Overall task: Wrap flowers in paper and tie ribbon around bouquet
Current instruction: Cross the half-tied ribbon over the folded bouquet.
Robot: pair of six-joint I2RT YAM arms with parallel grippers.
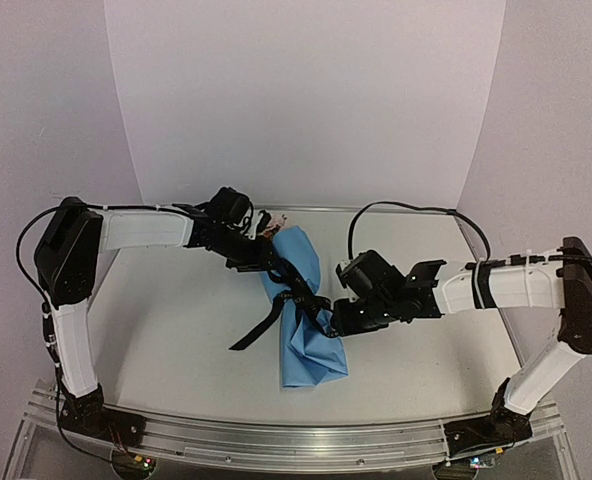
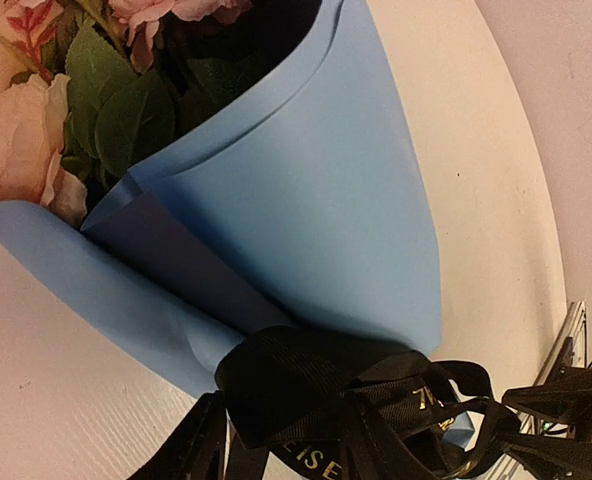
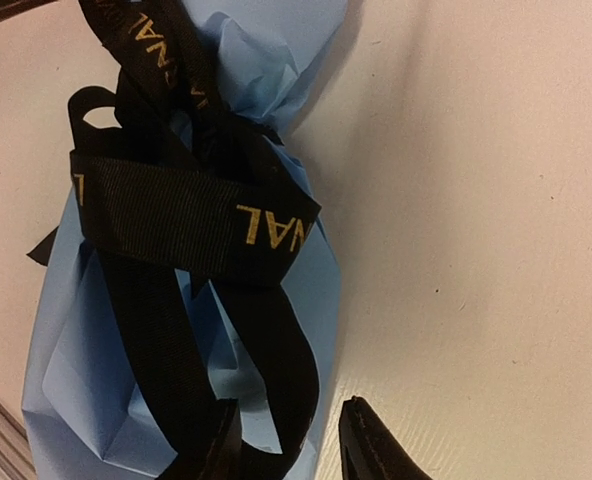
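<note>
One bouquet (image 1: pixel 301 310) is laid near the middle of the surface (image 1: pixel 176 330), with its flower end pointed away from the arm bases and its crumpled lower end pointed toward them. The light blue paper (image 2: pixel 326 200) is rolled into a cone, and a strip of its dark navy face is exposed along the overlap. The flowers (image 2: pixel 26 130), pale pink roses with green leaves, are seen in the cone's open mouth in the left wrist view. The black ribbon (image 3: pixel 176 215), printed with gold lettering, is wound around the narrow waist of the cone, where several loops and strands are bunched. One loose tail is trailed across the surface to the left in the top view.

The right tool (image 3: pixel 291 445) is set at the right side of the ribbon band. Its fingers (image 3: pixel 376 450) are seen partly apart, with a clear gap between them. A ribbon loop hangs into that gap against the left-hand finger, and nothing is seen clamped.

The left tool (image 1: pixel 264 260) is placed at the upper left of the bouquet, just beside the ribbon. Its fingers are lost against the black ribbon, so whether it is open or closed cannot be told.
</note>
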